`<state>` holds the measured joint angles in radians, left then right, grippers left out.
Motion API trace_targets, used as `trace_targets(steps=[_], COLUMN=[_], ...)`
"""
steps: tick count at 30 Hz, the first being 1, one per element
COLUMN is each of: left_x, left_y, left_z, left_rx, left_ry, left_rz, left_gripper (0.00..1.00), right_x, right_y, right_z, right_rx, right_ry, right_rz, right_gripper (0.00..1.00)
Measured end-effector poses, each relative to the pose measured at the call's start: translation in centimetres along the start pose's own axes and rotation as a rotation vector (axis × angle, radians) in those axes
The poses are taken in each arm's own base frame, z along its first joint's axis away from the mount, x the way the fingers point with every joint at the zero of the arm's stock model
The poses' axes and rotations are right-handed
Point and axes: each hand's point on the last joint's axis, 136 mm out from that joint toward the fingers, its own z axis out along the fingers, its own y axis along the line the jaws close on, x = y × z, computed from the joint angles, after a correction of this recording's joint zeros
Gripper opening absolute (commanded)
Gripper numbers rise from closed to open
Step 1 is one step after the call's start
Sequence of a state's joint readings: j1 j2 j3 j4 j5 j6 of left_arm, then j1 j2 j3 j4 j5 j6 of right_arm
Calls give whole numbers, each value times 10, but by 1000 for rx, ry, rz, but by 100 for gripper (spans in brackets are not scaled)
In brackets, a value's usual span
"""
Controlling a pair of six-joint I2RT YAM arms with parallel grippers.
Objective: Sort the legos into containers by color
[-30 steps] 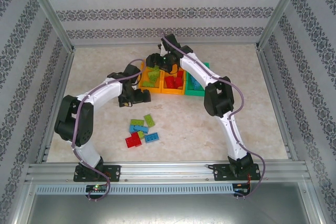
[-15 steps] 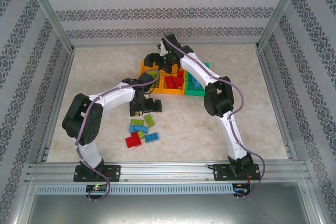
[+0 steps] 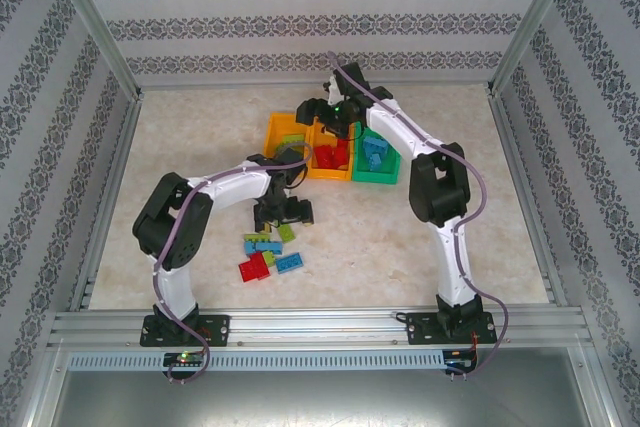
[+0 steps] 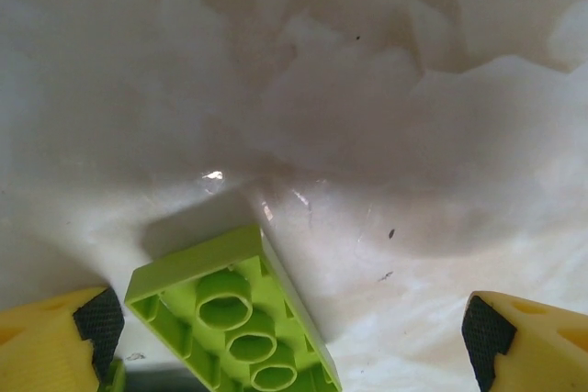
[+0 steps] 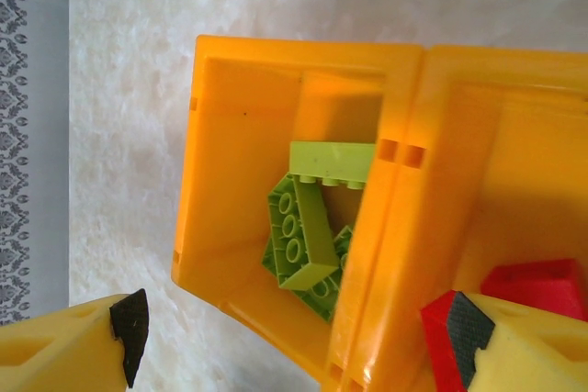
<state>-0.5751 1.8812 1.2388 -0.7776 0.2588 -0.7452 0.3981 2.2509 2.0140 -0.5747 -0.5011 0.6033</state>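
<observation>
Left end effector (image 4: 289, 323) gapes wide, empty, above a lime lego (image 4: 234, 309).
Centre it between the pads (image 4: 96, 319) before closing; right end effector (image 5: 294, 332), open and empty, hangs over the orange bin (image 5: 211, 162).

Two arms (image 3: 215, 187), three bins (image 3: 277, 134) at the far side, two orange and one green, and roughly six loose legos (image 3: 254, 267) nearer.

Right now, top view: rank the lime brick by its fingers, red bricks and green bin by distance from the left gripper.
1. Lime brick, on the table at the left gripper.
2. Red bricks, toward the arm bases.
3. Green bin, right end of the row.
</observation>
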Motion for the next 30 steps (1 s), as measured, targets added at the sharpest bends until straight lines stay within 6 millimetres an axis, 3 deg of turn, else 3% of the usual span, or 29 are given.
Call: trace_targets(steps=[6, 10, 16, 24, 30], left_x=[-2, -3, -1, -1, -3], left_y=[-4, -9, -9, -1, 2], left_z=[1, 3, 4, 6, 5], left_rx=[-19, -22, -28, -78, -112], left_ry=[13, 15, 18, 29, 27], left_rz=[-11, -5, -7, -3, 23], left_gripper=[95, 77, 68, 44, 36], right_x=[-2, 2, 14, 20, 29], right_y=[-11, -23, -48, -80, -88], right_z=[-30, -49, -68, -90, -106], right_rx=[0, 7, 30, 54, 47], right_ry=[-40, -61, -78, -115, -139], right_rz=[16, 31, 72, 124, 135], right_gripper=[87, 87, 87, 87, 87])
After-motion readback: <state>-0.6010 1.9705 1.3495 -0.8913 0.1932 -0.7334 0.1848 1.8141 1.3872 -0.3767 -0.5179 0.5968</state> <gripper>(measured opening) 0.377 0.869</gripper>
